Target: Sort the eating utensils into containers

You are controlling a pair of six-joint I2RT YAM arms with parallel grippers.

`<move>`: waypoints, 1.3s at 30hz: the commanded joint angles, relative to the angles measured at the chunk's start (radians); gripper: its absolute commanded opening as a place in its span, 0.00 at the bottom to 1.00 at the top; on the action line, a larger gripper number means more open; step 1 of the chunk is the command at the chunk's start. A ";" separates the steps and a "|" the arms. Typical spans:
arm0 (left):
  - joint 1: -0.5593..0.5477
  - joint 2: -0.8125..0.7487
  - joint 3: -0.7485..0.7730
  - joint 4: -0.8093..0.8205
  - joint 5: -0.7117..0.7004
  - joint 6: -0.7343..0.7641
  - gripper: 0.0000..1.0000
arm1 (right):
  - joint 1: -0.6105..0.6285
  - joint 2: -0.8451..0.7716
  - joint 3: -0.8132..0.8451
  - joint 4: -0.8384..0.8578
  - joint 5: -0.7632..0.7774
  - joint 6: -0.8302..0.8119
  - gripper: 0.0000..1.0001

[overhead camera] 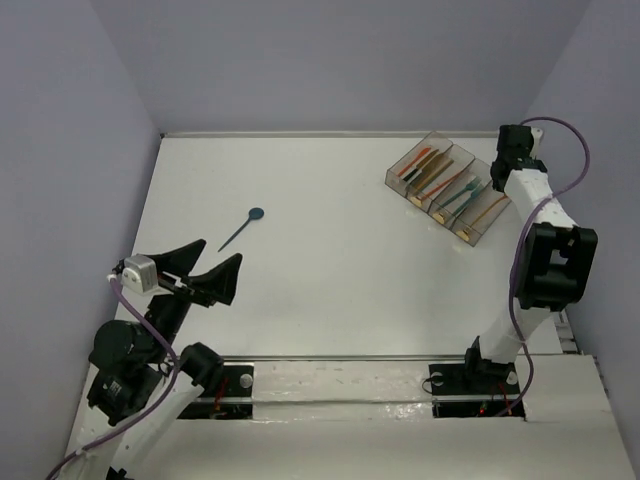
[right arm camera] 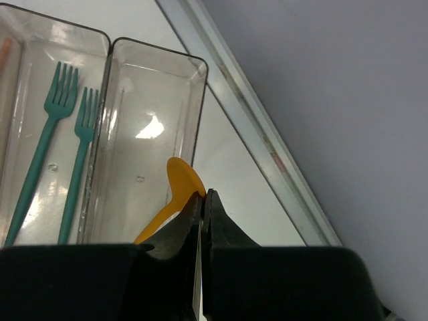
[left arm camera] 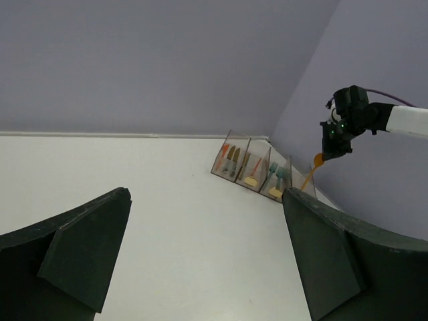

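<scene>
The four joined clear containers (overhead camera: 445, 190) stand at the back right, holding chopsticks, knives and two teal forks (right arm camera: 60, 134). My right gripper (overhead camera: 497, 180) is above their right end, shut on the bowl of an orange spoon (right arm camera: 179, 182). The spoon's handle hangs down into the otherwise empty end bin (right arm camera: 144, 134). From the left wrist view the spoon (left arm camera: 313, 170) dangles over the containers (left arm camera: 257, 170). A dark teal spoon (overhead camera: 244, 227) lies on the table at left centre. My left gripper (overhead camera: 221, 250) is open and empty, just in front of and to the left of it.
The table's raised right edge (right arm camera: 267, 147) runs close beside the end bin. Purple walls enclose the table on three sides. The right arm (overhead camera: 545, 260) stands along the right side.
</scene>
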 commanded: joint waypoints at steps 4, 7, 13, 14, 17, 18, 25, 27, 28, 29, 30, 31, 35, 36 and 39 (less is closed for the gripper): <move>-0.005 0.092 0.008 0.013 0.026 -0.015 0.99 | -0.007 0.108 0.135 -0.030 -0.087 0.007 0.11; 0.004 0.146 0.011 0.008 0.043 -0.016 0.99 | -0.007 0.148 0.178 -0.080 -0.048 0.038 0.52; 0.059 0.265 0.014 -0.007 0.014 -0.024 0.95 | 0.005 0.026 0.193 -0.073 -0.115 0.141 0.82; 0.068 0.288 0.016 -0.009 0.014 -0.026 0.90 | 0.030 -0.013 0.160 -0.054 -0.164 0.171 0.83; 0.108 0.380 0.019 -0.009 0.020 -0.027 0.77 | 0.108 -0.209 0.039 0.098 -0.263 0.216 0.84; 0.137 0.406 0.022 -0.010 0.026 -0.027 0.75 | 0.189 -0.261 -0.074 0.198 -0.318 0.224 0.84; 0.208 0.692 0.066 -0.041 -0.006 -0.009 0.67 | 0.496 -0.610 -0.533 0.534 -0.591 0.368 0.86; 0.219 0.741 0.080 -0.046 -0.039 0.010 0.66 | 0.527 -0.664 -0.598 0.561 -0.628 0.389 0.85; 0.234 0.793 0.096 -0.047 -0.050 0.022 0.65 | 0.527 -0.717 -0.629 0.593 -0.657 0.399 0.85; 0.246 0.822 0.105 -0.049 -0.068 0.031 0.65 | 0.541 -0.742 -0.659 0.614 -0.688 0.424 0.84; 0.246 0.853 0.114 -0.047 -0.097 0.040 0.65 | 0.550 -0.763 -0.720 0.633 -0.747 0.438 0.83; 0.255 0.923 0.140 -0.043 -0.098 0.063 0.63 | 0.559 -0.797 -0.750 0.691 -0.783 0.463 0.81; 0.265 1.124 0.226 -0.032 -0.139 0.114 0.59 | 0.582 -0.802 -0.825 0.740 -0.869 0.462 0.73; 0.265 1.157 0.240 -0.023 -0.127 0.138 0.55 | 0.591 -0.796 -0.824 0.736 -0.898 0.459 0.72; 0.274 1.236 0.251 0.060 -0.121 0.215 0.53 | 0.592 -0.800 -0.821 0.717 -0.915 0.462 0.70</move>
